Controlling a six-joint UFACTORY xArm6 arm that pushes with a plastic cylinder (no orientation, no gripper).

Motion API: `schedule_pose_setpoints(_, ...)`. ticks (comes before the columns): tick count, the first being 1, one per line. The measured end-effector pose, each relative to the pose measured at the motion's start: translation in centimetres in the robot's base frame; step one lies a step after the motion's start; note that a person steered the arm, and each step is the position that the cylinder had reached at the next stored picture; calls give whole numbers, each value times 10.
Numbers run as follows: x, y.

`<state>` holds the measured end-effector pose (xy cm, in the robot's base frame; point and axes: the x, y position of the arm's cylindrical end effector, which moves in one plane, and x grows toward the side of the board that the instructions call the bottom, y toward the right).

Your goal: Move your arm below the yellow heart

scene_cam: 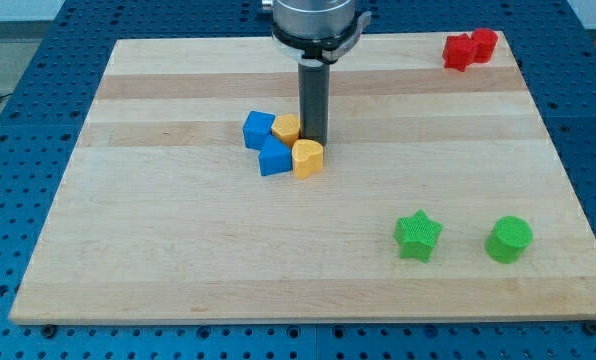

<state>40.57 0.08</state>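
Note:
The yellow heart (pixel 308 158) lies on the wooden board (pixel 178 260), at the lower right of a tight cluster left of centre. The cluster also holds a yellow block (pixel 286 128), a blue block (pixel 258 129) and a second blue block (pixel 274 157). My tip (pixel 314 138) stands just above the yellow heart and right of the other yellow block, touching or nearly touching both. The rod rises straight up to the arm's mount (pixel 313 25) at the view's top.
A green star (pixel 417 236) and a green round block (pixel 508 240) sit at the lower right. Two red blocks (pixel 470 48) sit together at the board's top right corner. A blue perforated table (pixel 18 90) surrounds the board.

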Motion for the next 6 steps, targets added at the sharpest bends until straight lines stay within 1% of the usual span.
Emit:
schedule_pose_setpoints(1,0,31)
schedule_pose_setpoints(2,7,80)
schedule_pose_setpoints(3,43,80)
schedule_pose_setpoints(4,69,51)
schedule_pose_setpoints(5,65,18)
schedule_pose_setpoints(6,47,7)
